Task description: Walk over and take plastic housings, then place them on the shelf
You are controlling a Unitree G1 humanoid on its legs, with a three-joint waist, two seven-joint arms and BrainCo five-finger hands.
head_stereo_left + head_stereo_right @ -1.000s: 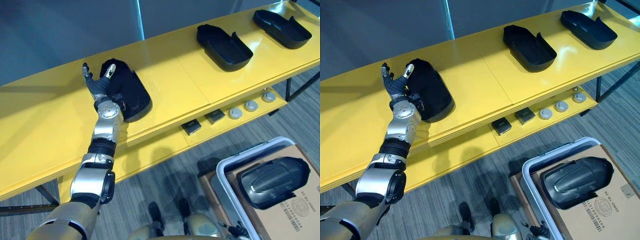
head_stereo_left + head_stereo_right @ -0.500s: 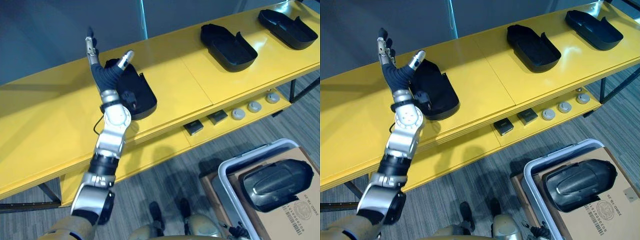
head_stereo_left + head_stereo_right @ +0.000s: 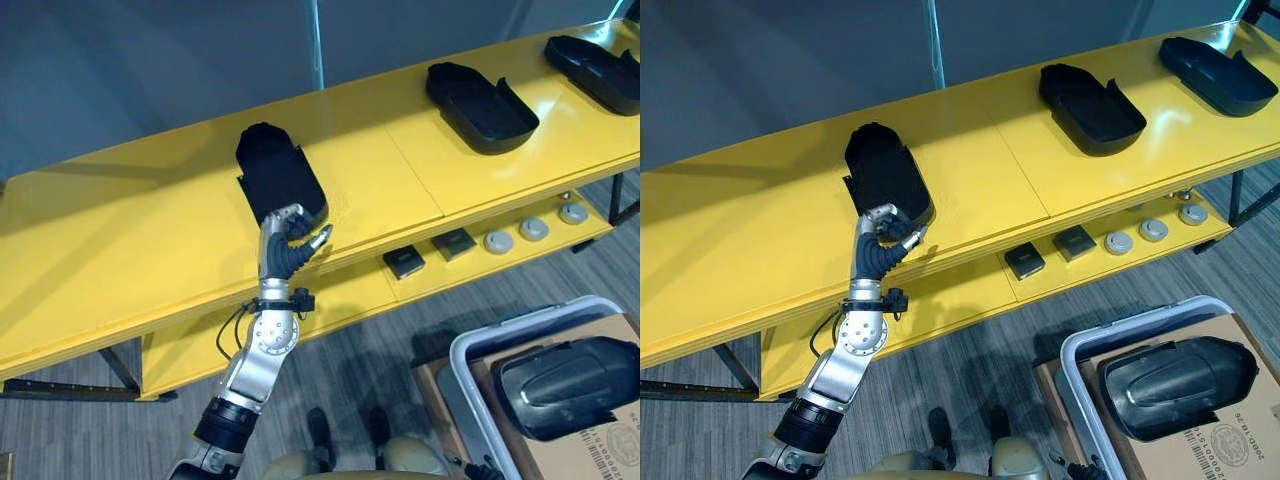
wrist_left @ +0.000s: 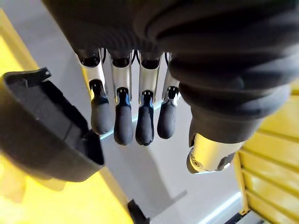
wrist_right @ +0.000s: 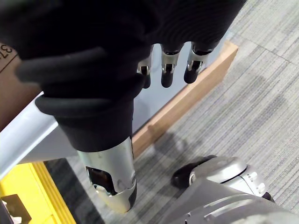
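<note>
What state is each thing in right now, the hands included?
Left hand: closing, holding nothing.
Right hand: open, holding nothing.
Left housing: lying on the shelf, not gripped.
Middle housing: hollow side up.
Far housing: hollow side up.
Housing in the bin: domed side up.

Shelf top (image 3: 375,165) free between left housing (image 3: 280,180) and middle housing (image 3: 480,95).

Bright, even light falls from above on the yellow shelf (image 3: 140,240), whose glossy top carries a soft sheen. The floor (image 3: 370,350) beneath lies in shade. A thin bright strip (image 3: 315,40) glints on the grey wall (image 3: 120,70).
</note>
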